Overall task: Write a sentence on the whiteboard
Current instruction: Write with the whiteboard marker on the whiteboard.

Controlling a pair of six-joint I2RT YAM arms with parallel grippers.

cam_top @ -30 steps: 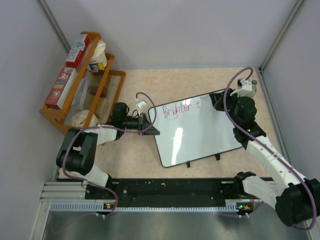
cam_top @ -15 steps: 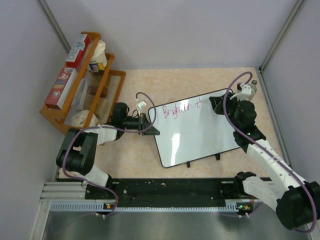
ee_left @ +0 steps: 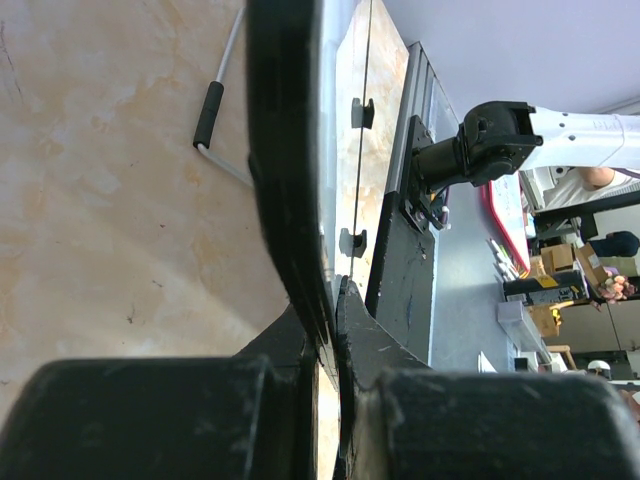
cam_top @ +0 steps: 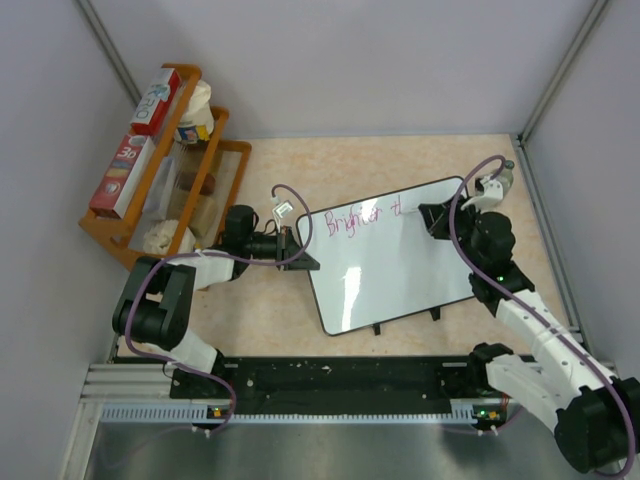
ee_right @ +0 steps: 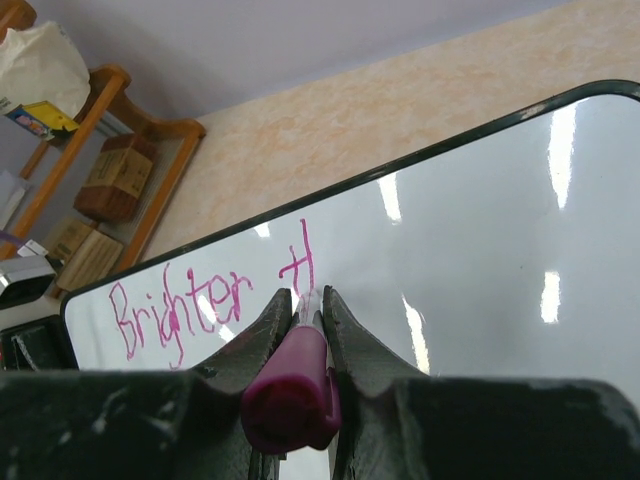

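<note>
The whiteboard (cam_top: 390, 275) lies tilted on the table, black feet toward the arms. My left gripper (cam_top: 296, 247) is shut on its left edge, and the left wrist view shows the black frame (ee_left: 290, 180) pinched between the jaws of that gripper (ee_left: 335, 290). My right gripper (cam_top: 432, 218) is shut on a magenta marker (ee_right: 292, 390), its tip touching the whiteboard (ee_right: 480, 260) between the jaws of that gripper (ee_right: 305, 295). The sentence (ee_right: 190, 305) reads "Brighter" followed by a "t" and an upright stroke, also visible from above as the sentence (cam_top: 360, 216).
A wooden rack (cam_top: 222, 190) with boxes and bags stands at the left rear of the table. Grey walls close in on the back and both sides. The black mounting rail (cam_top: 330, 385) runs along the near edge.
My right gripper has moved a little way down the board, and a new upright stroke now stands after the "t". The left arm has not moved.
</note>
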